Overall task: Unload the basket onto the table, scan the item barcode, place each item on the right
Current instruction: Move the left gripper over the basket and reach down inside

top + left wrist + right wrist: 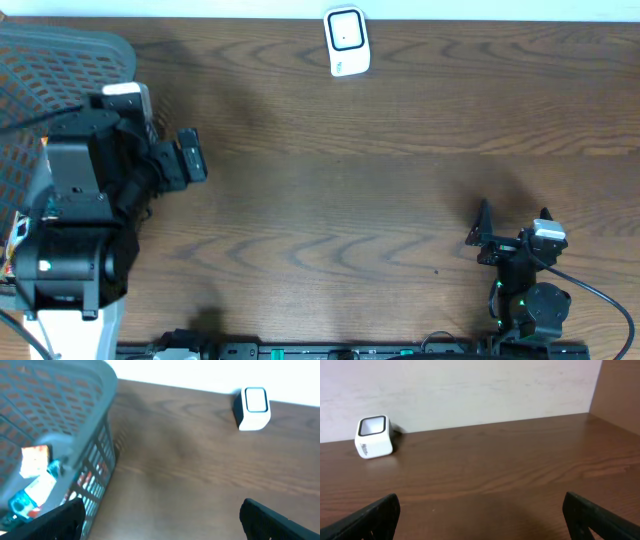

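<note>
Work is only starting, judging from the scene: no item is being held yet. Left hand (pixel 190 158) is standing wide open and empty beside the grey basket (pixel 85 52) at the left edge of the surface (pixel 350 200), where packaged items (pixel 36 482) are lying. Right hand (pixel 513 225) is waiting wide open, empty, near the front right corner. White scanner (pixel 347 42) is sitting at the far edge. Picking and scanning are remaining.

We are looking across a wooden table (pixel 190 465). A grey basket (pixel 102 425) is sitting at nine o'clock, holding blurred packets (pixel 36 477); a white scanner (pixel 253 407) is standing at one o'clock. Our left gripper (pixel 160 512) is gaping wide, gripping nothing.
</note>
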Robot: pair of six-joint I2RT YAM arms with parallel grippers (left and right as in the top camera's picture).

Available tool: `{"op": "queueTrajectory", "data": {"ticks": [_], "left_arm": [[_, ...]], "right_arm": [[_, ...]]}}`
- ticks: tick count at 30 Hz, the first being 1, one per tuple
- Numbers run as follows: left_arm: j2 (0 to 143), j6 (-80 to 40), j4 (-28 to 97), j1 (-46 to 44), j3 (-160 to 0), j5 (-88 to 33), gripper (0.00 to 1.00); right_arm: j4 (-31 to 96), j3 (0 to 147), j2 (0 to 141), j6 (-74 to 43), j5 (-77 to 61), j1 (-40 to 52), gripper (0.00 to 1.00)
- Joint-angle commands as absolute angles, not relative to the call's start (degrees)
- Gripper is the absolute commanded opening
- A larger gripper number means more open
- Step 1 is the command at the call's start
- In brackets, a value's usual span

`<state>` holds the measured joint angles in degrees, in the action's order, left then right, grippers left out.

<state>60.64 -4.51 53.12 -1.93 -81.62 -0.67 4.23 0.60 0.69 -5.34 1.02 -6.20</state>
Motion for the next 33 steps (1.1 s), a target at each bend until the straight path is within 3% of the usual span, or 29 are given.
{"op": "queueTrajectory", "data": {"ticks": [1,8,17,25,33], "left_arm": [[62.9,-5.0,53.4,-1.7,-86.9,0.7,0.99],[68.4,-4.8,53.5,0.6,-97.7,0.8,0.98],[72.6,-5.1,53.6,14.0,-106.0,0.7,0.99],[80.2,-18.8,62.4,29.5,-106.0,0.6,0.98],[91.4,-23.2,71.8,36.1,-103.7,0.7,0.99]], "right_arm": [[4.2,0.3,0.4,-4.4,0.7,-6.7,0.99],[4.2,0.3,0.4,-4.4,0.7,-6.7,0.99],[4.2,0.3,0.4,-4.4,0.7,-6.7,0.99],[4.2,0.3,0.4,-4.4,0.7,-6.7,0.99],[4.2,0.3,0.4,-4.4,0.7,-6.7,0.99]]}}
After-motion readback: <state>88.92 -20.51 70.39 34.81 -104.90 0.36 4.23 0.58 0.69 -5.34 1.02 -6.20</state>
